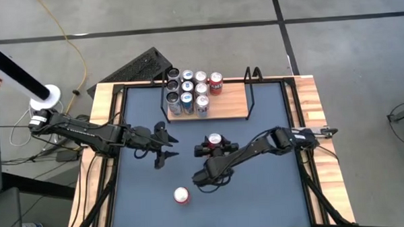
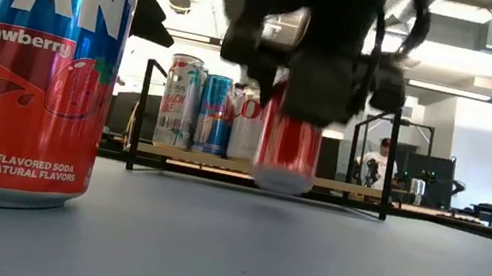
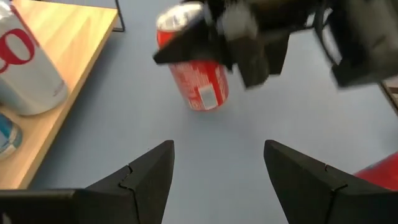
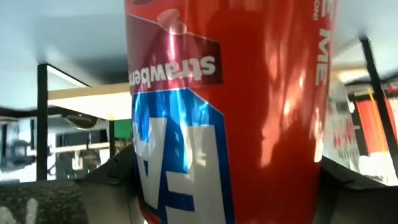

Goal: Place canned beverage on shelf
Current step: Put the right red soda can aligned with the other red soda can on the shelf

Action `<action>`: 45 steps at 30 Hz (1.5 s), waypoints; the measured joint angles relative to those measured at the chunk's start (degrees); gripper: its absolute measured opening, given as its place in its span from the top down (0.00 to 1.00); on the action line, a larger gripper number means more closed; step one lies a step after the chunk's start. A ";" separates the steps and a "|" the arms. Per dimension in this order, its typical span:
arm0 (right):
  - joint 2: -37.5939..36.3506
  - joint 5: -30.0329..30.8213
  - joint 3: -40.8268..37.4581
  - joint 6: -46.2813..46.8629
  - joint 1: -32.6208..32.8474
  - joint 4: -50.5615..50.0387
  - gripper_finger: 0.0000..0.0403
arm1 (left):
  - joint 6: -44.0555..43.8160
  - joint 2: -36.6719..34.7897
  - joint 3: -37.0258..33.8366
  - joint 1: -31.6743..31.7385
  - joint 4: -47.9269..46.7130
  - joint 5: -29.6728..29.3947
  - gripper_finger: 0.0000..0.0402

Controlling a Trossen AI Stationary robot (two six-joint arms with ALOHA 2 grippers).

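Your right tool is at the middle of the blue-grey worktop, and its two dark fingers are clamped on either side of a red strawberry soda can. In the low view that can hangs just clear of the worktop, tilted a little. In the right wrist view the can fills nearly the whole picture, and its label reads upside down.

The shelf lies just beyond the right tool, at the far edge of the worktop. It is a small light-wood board with thin black rod uprights at both ends. A cluster of cans stands on the end of the shelf nearer your left arm. The end nearer your right arm is bare wood.

Your left tool is beside the right tool, near it but not touching. In its own wrist view the fingers stand apart with only bare worktop between them; they grip nothing, and the gap is part open. That view looks straight at the held can.

A second red strawberry soda can stands upright on the worktop on the near side of both tools, apart from them. It looms large at the edge of the low view.
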 joint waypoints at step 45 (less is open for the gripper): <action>8.11 8.51 -0.01 12.01 -1.75 2.03 0.23 | -0.12 -0.02 -0.01 0.01 -0.13 -2.62 0.41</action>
